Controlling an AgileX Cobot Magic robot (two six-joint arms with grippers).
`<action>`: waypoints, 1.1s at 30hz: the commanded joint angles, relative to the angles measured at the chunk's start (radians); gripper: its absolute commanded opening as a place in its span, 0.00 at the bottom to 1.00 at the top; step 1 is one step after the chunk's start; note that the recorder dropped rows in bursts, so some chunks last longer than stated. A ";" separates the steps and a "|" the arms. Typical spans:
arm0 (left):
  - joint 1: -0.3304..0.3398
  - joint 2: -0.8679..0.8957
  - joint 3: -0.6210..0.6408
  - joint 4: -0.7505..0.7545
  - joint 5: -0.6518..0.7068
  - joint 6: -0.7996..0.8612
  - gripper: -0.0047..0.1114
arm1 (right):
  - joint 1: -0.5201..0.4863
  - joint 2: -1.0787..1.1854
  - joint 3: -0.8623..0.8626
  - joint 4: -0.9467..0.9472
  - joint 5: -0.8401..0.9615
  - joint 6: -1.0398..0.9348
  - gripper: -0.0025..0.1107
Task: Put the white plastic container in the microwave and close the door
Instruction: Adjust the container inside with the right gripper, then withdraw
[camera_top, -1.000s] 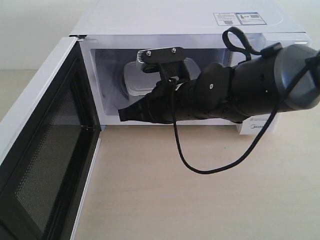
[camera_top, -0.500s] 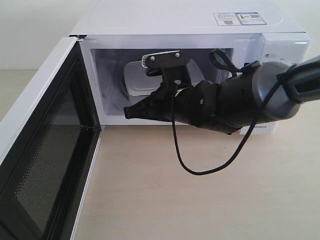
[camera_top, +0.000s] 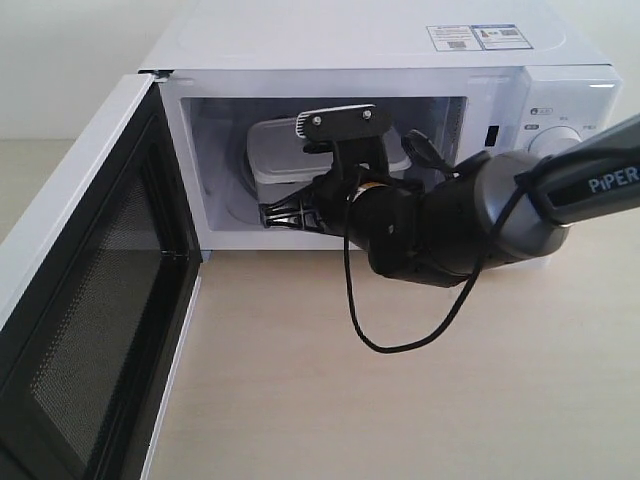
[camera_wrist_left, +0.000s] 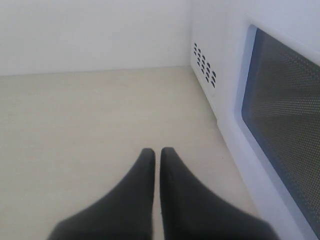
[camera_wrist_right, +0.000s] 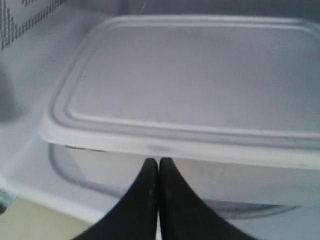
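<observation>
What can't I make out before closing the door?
- Exterior view: the right arm hides much of the white plastic container.
- Right wrist view: whether the shut right claw touches the container, too blurred.
- Left wrist view: handle of the door, beyond the frame edge.

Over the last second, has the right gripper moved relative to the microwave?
Yes. The right gripper has shifted rightward along the microwave opening, away from the door, and its arm now covers only the lower part of the dial panel.
</observation>
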 joint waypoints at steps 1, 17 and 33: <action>0.003 -0.003 0.003 -0.008 -0.002 -0.008 0.08 | -0.004 0.009 -0.004 0.002 -0.092 0.010 0.02; 0.003 -0.003 0.003 -0.008 -0.002 -0.008 0.08 | -0.004 0.078 -0.004 -0.026 -0.254 0.106 0.02; 0.003 -0.003 0.003 -0.008 -0.002 -0.008 0.08 | 0.039 0.020 -0.004 -0.043 -0.146 0.077 0.02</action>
